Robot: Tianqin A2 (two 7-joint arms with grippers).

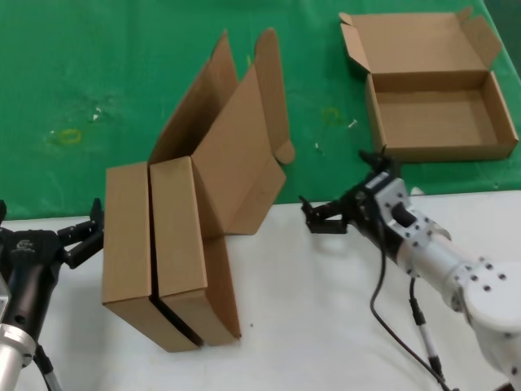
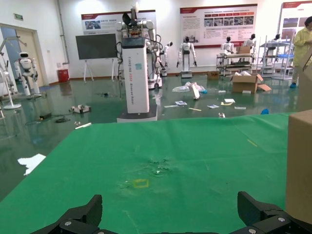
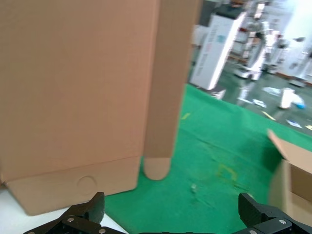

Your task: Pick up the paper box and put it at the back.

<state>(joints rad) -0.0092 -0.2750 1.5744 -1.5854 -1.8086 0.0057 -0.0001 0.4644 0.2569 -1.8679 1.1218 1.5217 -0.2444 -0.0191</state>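
Two brown cardboard boxes stand on edge side by side, half on the white table and half on the green cloth point(image 1: 98, 65). The right one, the paper box point(image 1: 179, 236), has its lid point(image 1: 236, 155) raised. My right gripper point(image 1: 309, 216) is open and empty, level above the table edge, a short way right of that lid and facing it. In the right wrist view the lid point(image 3: 78, 87) and its flap point(image 3: 168, 87) fill the left half, with green cloth beyond the open gripper point(image 3: 171, 207). My left gripper point(image 1: 88, 232) is open and empty, just left of the left box point(image 1: 126, 244).
A third alike box point(image 1: 440, 106) lies open on the green cloth at the back right; it also shows in the right wrist view point(image 3: 292, 175). The left wrist view shows green cloth point(image 2: 161, 146) ahead and a box edge point(image 2: 300, 165). The white table point(image 1: 326, 326) lies in front.
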